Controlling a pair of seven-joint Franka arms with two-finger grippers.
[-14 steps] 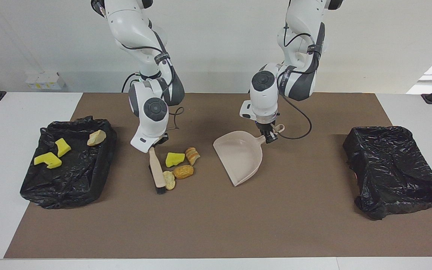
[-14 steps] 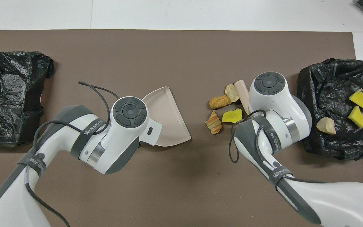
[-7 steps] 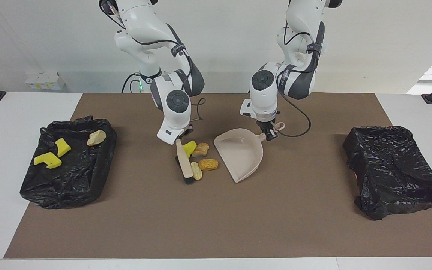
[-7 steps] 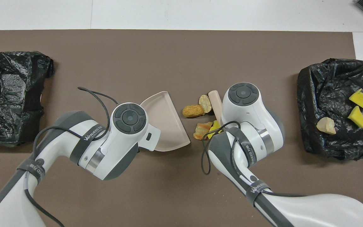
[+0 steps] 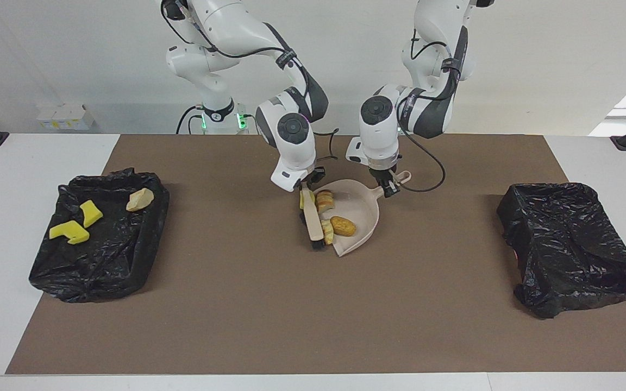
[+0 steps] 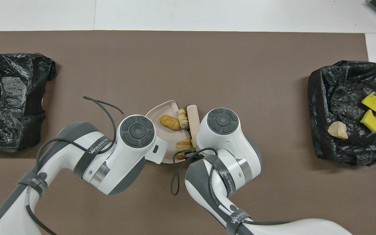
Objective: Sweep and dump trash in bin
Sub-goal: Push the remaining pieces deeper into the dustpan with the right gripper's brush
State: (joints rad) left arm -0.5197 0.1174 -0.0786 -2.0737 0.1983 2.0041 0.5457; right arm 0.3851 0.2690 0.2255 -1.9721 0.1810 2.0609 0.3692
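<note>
My right claw (image 5: 306, 187) is clamped on the brush (image 5: 311, 221), held against the open mouth of the dustpan (image 5: 364, 205) near the middle of the surface (image 5: 269, 315), and my left claw (image 5: 390, 190) is closed on the dustpan's handle. Four pieces of trash (image 5: 342, 226) lie in the pan by the brush, while three more pieces (image 5: 76, 232) sit in the black-lined bin (image 5: 95, 271) at the right arm's end; another bin (image 5: 574, 244) stands at the left arm's end

Legible text, one item: "WANJEED" with small trailing characters that cannot be read, printed in white on the grey band (image 6: 94, 150) around the left arm's forearm, overhead view. A similar band on the right arm carries the same lettering.
</note>
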